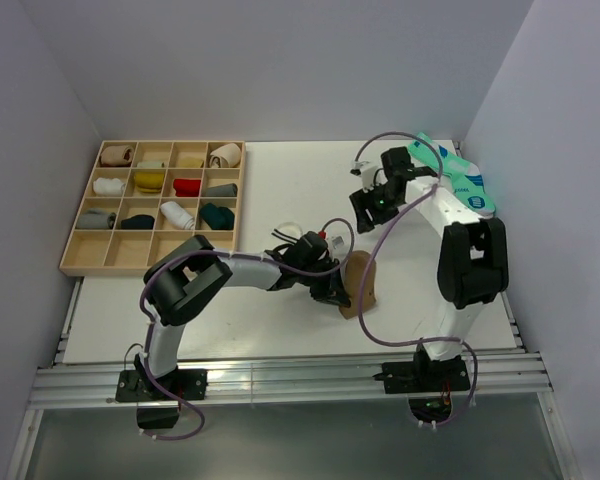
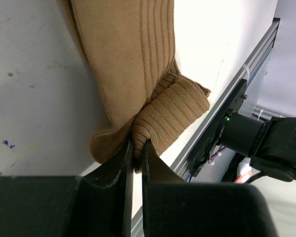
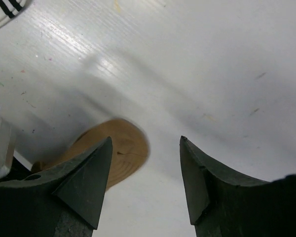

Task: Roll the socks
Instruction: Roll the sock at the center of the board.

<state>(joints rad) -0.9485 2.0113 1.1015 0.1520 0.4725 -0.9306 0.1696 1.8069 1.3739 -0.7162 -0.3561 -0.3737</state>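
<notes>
tan-brown sock [image 2: 138,59]: flat on desk [image 3: 212,74], cuff end doubled over | left tool [image 2: 136,148]: pinching that fold, likely to anchor the roll's start | right tool [image 3: 145,142]: spread, empty, hovering beyond sock's rounded end | teal pair [image 1: 460,180]: well beyond sock, far-right, not yet rolled

Your right hand [image 3: 145,144] hangs over the white table [image 3: 212,74] with its two dark, wedge-shaped fingers [image 3: 84,182] spread wide, mostly table surface showing between them. The rounded end of a tan-brown soft fabric sock [image 3: 123,143] lies flat on the table, partly hidden behind the finger on the left of the view. A corner of white fabric with thin dark stripes [image 3: 5,7] sits in the upper left.
</notes>
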